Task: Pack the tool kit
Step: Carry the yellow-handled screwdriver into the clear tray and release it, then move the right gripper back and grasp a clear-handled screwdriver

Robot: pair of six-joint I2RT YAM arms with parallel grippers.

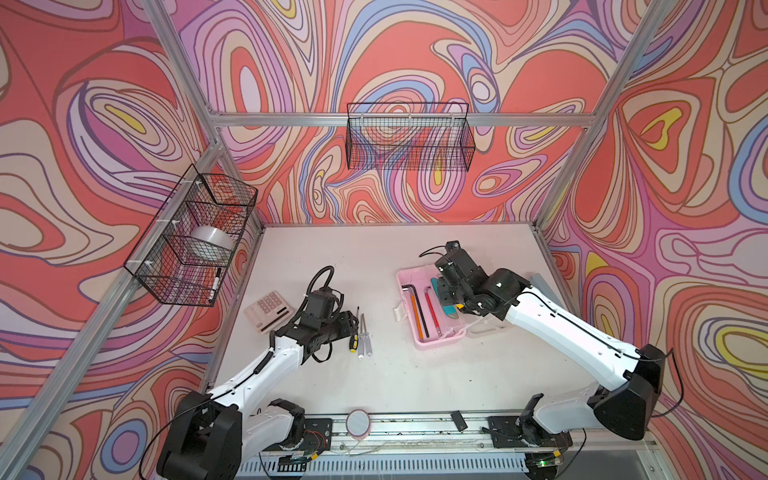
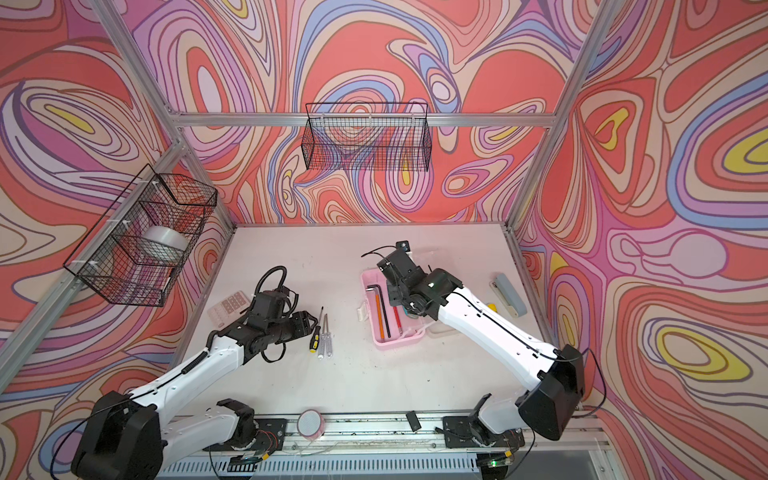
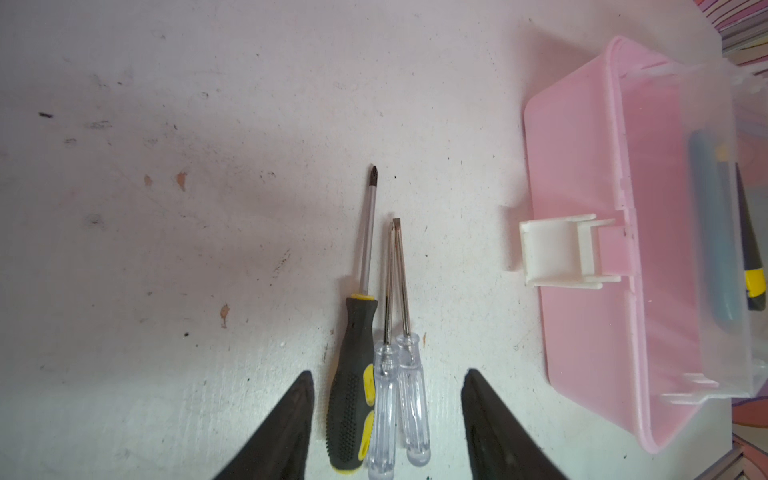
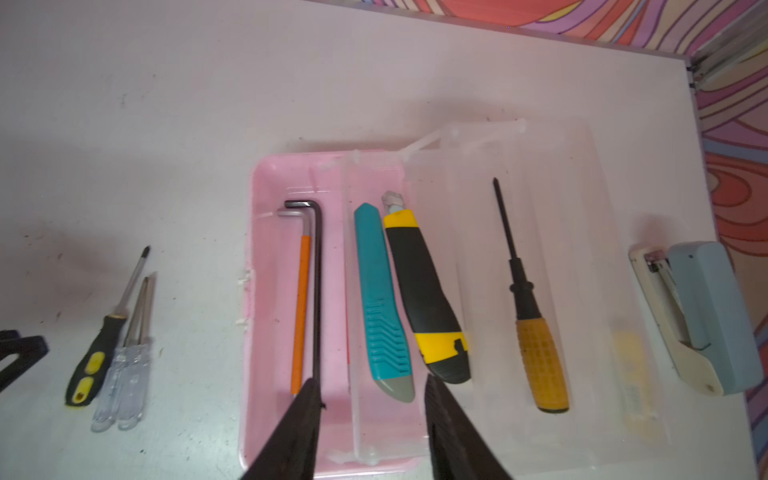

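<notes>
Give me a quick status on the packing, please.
Left gripper open at three screwdrivers. Right gripper open over case, lid open. Nothing blocking.

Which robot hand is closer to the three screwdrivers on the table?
Left. The left gripper hangs over the screwdrivers, jaws open either side of their handles; the right gripper is away over the case.

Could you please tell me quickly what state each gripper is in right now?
Left gripper: open, holding nothing.
Right gripper: open, holding nothing, over the tool kit.
</notes>
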